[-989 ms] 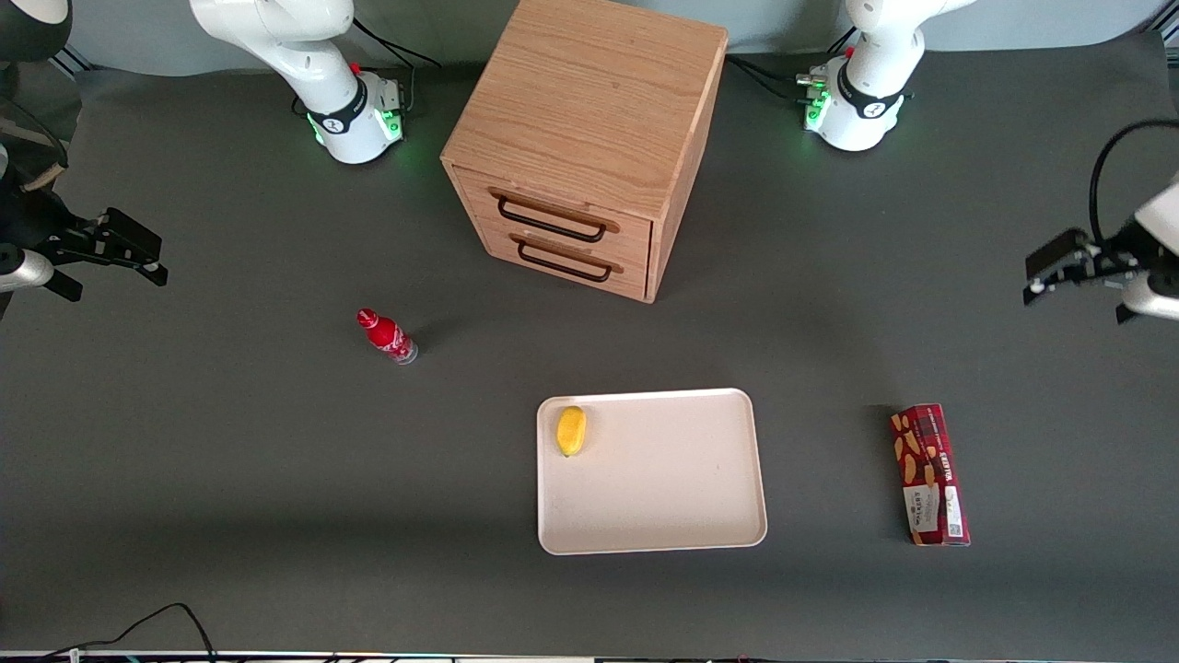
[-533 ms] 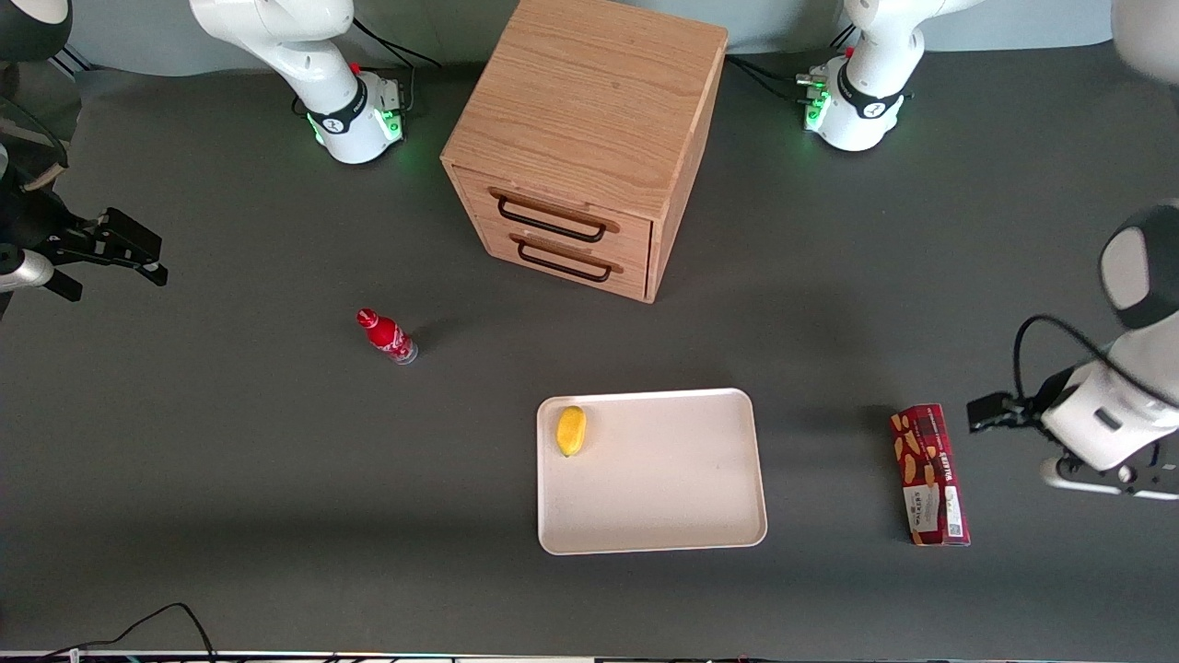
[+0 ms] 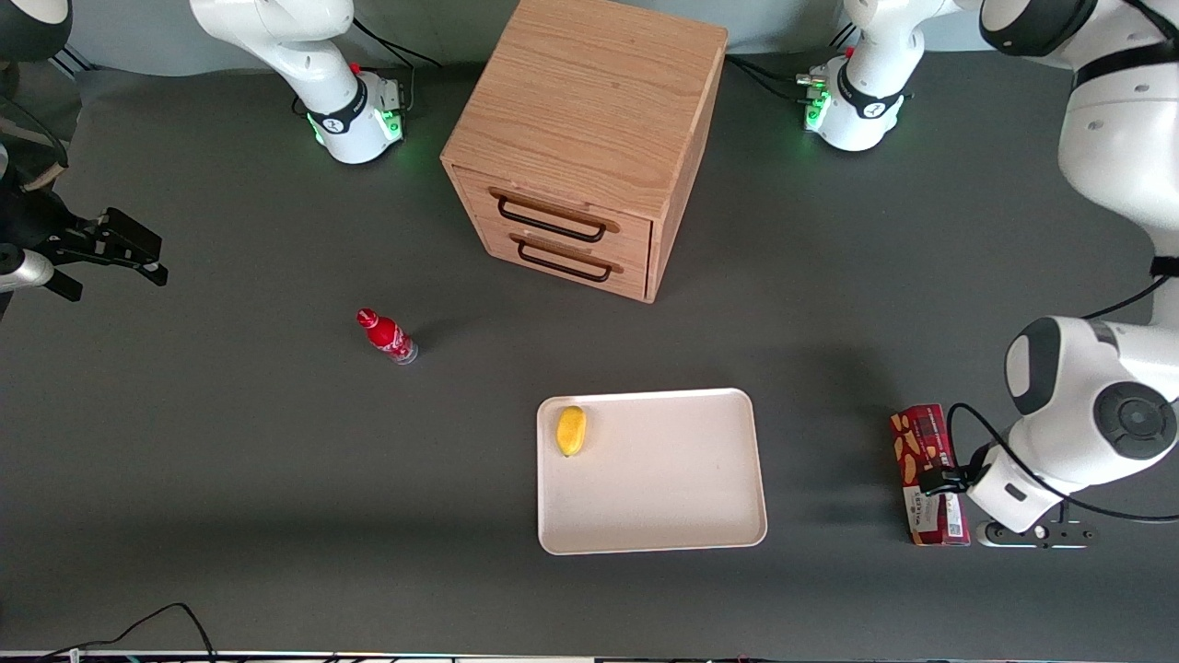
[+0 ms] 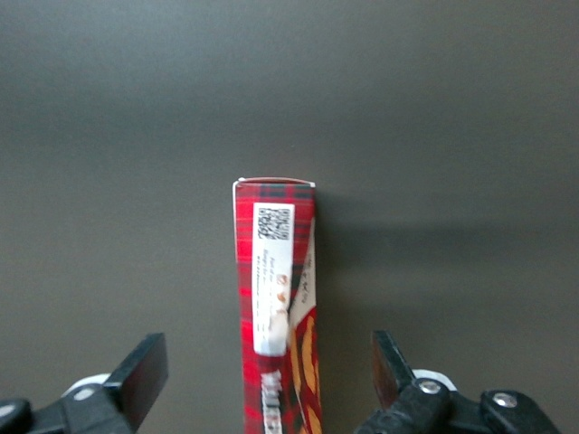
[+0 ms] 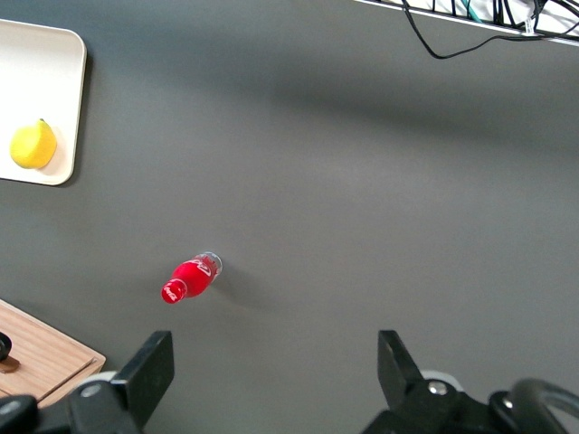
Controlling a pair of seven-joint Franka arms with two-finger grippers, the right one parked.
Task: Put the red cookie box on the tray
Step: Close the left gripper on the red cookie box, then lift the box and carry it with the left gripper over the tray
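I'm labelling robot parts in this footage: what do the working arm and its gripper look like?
The left arm has glossy white rounded shells with dark grey joint caps and black cables. Its base glows green. The gripper, above the red cookie box, has black angular fingers, open.

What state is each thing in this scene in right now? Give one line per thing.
Red cookie box: lying flat on the table, not gripped, off the tray.
Tray: flat on the table, holding only a lemon.
Gripper: open, over the box, fingers astride it.
Drawers: both shut.
Red bottle: standing, capped.
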